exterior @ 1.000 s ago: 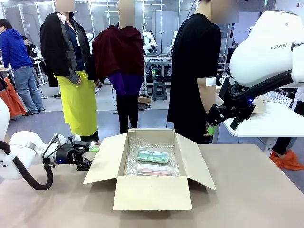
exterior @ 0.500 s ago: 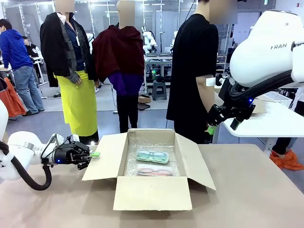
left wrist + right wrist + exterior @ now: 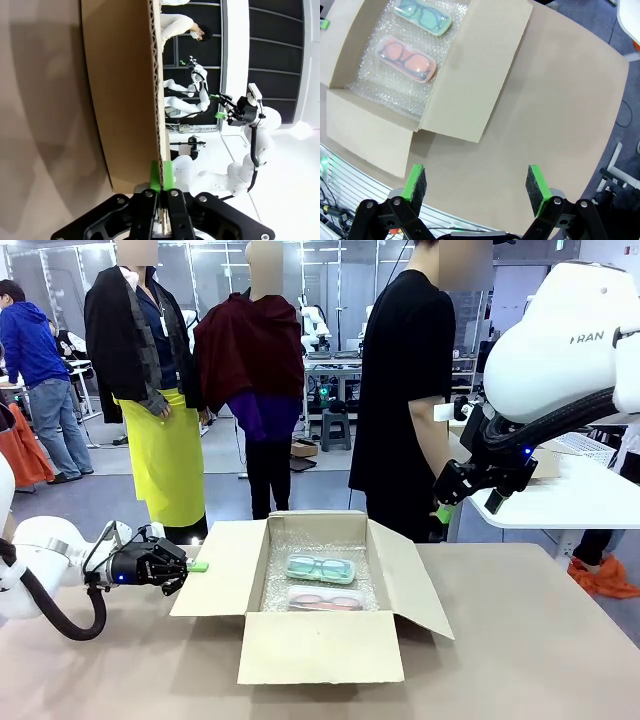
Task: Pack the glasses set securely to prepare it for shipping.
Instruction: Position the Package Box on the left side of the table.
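An open cardboard box (image 3: 320, 645) stands mid-table, lined with bubble wrap. The glasses set lies inside it: a mint-green case (image 3: 321, 568) behind a pinkish-red case (image 3: 325, 598). From above, the right wrist view shows the mint case (image 3: 422, 15) and the pink case (image 3: 407, 57) side by side. My left gripper (image 3: 198, 566) is shut on the outer edge of the box's left flap (image 3: 225, 570); in the left wrist view its green pads (image 3: 155, 176) pinch the cardboard edge (image 3: 125, 90). High at the right, my right gripper (image 3: 445, 512) hangs open and empty, its fingers (image 3: 417, 182) spread wide.
All the box flaps are spread outward; the right flap (image 3: 475, 70) slopes down toward the bare table (image 3: 520, 640). A person in black (image 3: 400, 390) stands at the far edge behind the box. A white side table (image 3: 570, 500) is at the right.
My left gripper has stayed almost still, and the left flap is about where it was. The right arm has not moved.
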Robot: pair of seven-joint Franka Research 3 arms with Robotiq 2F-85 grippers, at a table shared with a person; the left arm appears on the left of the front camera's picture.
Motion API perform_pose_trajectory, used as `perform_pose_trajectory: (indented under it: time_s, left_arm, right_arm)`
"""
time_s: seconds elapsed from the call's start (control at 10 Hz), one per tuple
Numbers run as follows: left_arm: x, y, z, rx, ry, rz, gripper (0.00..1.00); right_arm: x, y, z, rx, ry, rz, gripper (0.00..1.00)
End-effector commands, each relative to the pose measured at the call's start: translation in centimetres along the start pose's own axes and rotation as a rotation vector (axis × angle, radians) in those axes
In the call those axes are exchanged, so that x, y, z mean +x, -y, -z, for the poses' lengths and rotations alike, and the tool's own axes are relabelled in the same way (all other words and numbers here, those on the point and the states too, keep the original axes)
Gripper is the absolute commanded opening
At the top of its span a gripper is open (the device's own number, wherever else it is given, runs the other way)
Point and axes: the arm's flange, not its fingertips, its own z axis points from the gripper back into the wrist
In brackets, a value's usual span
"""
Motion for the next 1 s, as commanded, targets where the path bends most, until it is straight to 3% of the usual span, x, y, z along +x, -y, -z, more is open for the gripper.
perform_pose_trajectory:
  time_s: [0.0, 0.3, 0.6, 0.9]
  left_arm:
    - [0.0, -0.1, 0.1, 0.005, 0.004, 0.006, 0.03]
    - [0.0, 0.0, 0.0, 0.000, 0.000, 0.000, 0.03]
    - [-0.1, 2.6, -4.7, -0.005, 0.009, 0.042, 0.03]
    - [-0.1, 4.6, -12.2, 0.018, 0.045, 0.047, 0.03]
  right_arm:
    - [0.1, 0.0, -0.1, -0.007, -0.006, -0.019, 1.00]
    - [0.1, 0.0, -0.1, -0.007, -0.006, -0.019, 1.00]
    - [0.1, 0.0, -0.1, -0.007, -0.006, -0.019, 1.00]
    - [0.1, 0.0, -0.1, -0.007, -0.006, -0.019, 1.00]
